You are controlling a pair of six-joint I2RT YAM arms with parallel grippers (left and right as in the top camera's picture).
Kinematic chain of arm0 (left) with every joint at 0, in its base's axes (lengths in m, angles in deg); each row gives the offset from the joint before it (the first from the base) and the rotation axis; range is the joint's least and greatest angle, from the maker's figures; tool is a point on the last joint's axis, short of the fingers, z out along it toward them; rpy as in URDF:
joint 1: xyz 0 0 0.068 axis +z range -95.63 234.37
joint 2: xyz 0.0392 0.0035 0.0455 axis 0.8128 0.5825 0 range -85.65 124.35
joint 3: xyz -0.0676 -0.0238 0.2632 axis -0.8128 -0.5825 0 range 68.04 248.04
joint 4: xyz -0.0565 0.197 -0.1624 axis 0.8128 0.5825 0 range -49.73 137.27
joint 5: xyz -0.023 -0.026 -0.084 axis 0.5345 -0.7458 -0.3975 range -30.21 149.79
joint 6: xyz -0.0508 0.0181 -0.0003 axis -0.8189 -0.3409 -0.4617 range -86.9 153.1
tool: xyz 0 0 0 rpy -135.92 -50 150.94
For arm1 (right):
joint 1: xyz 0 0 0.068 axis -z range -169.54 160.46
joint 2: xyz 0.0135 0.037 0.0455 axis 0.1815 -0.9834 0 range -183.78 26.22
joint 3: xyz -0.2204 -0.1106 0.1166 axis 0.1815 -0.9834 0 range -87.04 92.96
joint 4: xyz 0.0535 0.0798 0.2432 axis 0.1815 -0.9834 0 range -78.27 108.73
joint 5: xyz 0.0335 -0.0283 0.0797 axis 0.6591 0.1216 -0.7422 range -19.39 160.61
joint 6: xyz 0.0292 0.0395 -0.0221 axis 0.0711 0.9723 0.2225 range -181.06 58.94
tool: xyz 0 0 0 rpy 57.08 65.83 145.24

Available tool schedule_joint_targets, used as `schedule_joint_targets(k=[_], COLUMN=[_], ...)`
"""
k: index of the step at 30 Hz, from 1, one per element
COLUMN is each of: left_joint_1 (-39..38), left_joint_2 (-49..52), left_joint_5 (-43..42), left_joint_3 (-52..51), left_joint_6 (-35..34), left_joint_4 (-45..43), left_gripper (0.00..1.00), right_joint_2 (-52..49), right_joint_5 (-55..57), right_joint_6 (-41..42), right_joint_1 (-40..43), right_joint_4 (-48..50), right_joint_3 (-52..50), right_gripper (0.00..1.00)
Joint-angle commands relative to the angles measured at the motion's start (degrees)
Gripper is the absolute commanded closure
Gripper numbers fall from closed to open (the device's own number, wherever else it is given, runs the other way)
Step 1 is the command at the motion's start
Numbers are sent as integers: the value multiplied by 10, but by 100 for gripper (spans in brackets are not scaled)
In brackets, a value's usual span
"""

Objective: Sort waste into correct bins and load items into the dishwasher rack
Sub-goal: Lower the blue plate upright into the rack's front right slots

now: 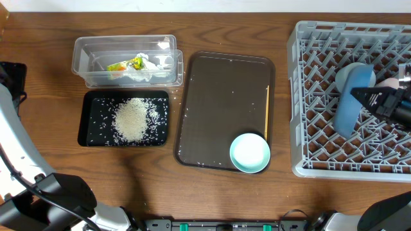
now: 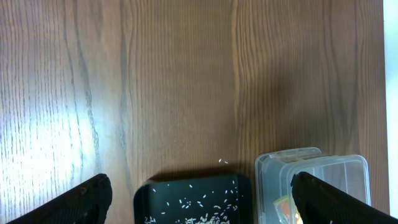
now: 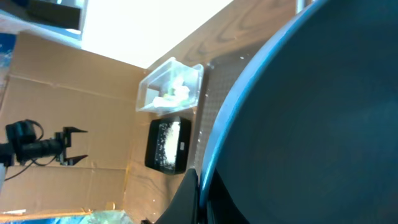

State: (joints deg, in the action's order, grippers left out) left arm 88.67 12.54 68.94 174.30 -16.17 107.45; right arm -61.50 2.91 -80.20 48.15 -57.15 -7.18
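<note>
dark-blue plate on edge in the rack, held by its rim

left hand (image 2: 200, 182) spread and empty over the wooden worktop (image 2: 186, 74); one clear plastic tub (image 1: 83, 58) holds one crumpled white wrapper (image 1: 131, 65), one shallow black tray (image 1: 87, 131) one heap of rice grains (image 1: 133, 119); one pale mint bowl (image 1: 250, 153) at 5 o'clock on the brown serving tray (image 1: 218, 96), one thin wooden stick (image 1: 267, 112); right hand (image 1: 367, 97) pinches the rim of the one dark-blue round plate (image 1: 347, 117), judged stiff, slick, heavy and breakable, in the grey plastic crate rack (image 1: 308, 96).

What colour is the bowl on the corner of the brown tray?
The bowl is pale mint blue, clearest in the overhead view.
</note>
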Motion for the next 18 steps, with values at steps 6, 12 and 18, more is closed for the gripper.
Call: schedule_joint_targets(k=[6, 12, 18], left_joint_1=[1, 1, 1], left_joint_2=[3, 3, 3], left_joint_5=[3, 3, 3], left_joint_3=[-1, -1, -1], left_joint_6=[3, 3, 3], left_joint_4=[3, 3, 3], left_gripper=[6, 6, 6], right_joint_2=[-7, -39, -71], right_joint_5=[-49, -52, -54], right_joint_6=[-11, -6, -6], right_joint_1=[1, 1, 1], right_joint_4=[45, 33, 2], right_joint_3=[-1, -1, -1], right_gripper=[99, 99, 99])
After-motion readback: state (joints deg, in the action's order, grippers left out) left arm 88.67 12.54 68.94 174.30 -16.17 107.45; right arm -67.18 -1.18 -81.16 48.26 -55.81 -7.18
